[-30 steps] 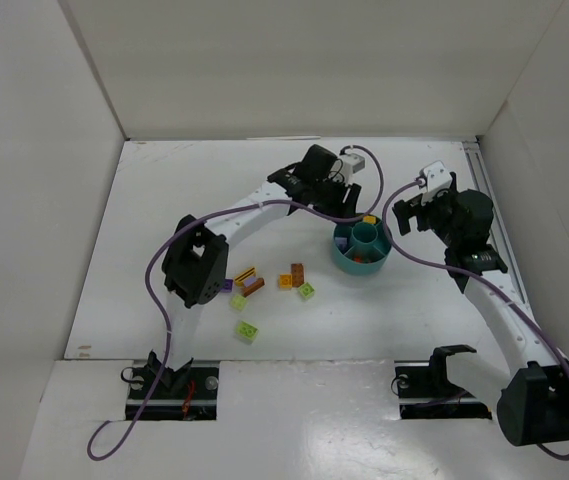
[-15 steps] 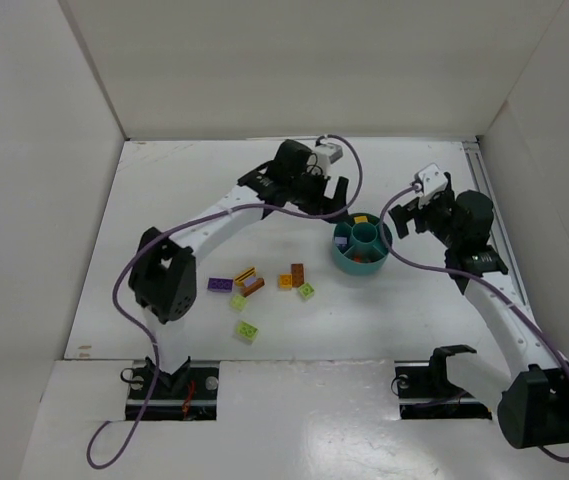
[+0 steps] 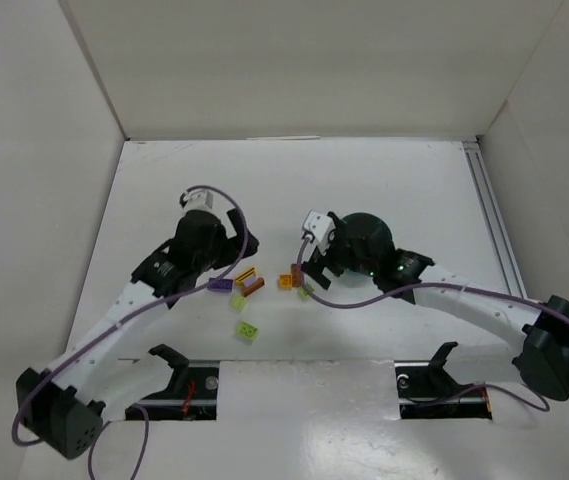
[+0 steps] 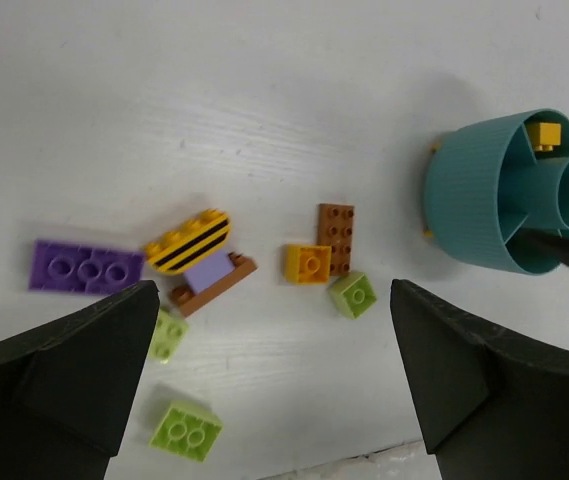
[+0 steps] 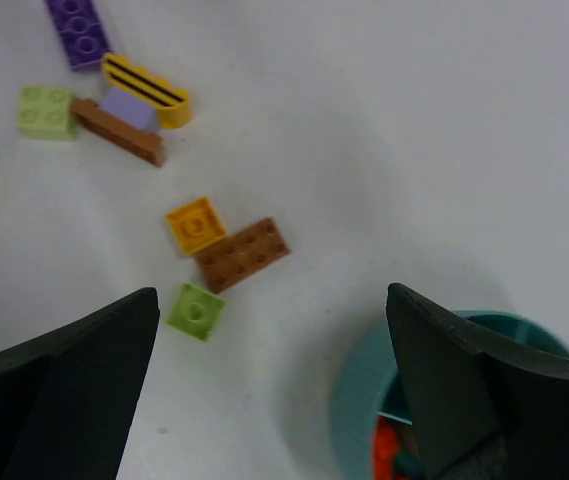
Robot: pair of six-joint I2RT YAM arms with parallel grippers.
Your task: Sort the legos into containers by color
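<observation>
From the right wrist I see my right gripper (image 5: 272, 300) spread wide above the white table (image 5: 364, 120). Between the fingers an orange brick (image 5: 195, 224) touches a brown brick (image 5: 243, 254), with a lime brick (image 5: 195, 310) just below them. The teal bowl (image 5: 354, 420) sits lower right, with something orange inside

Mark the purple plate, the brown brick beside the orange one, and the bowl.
Purple plate (image 4: 89, 270): left wrist view, middle stud.
Brown brick (image 4: 336, 238): left wrist view, top face centre.
Bowl (image 4: 469, 195): left wrist view, outer wall.
</observation>
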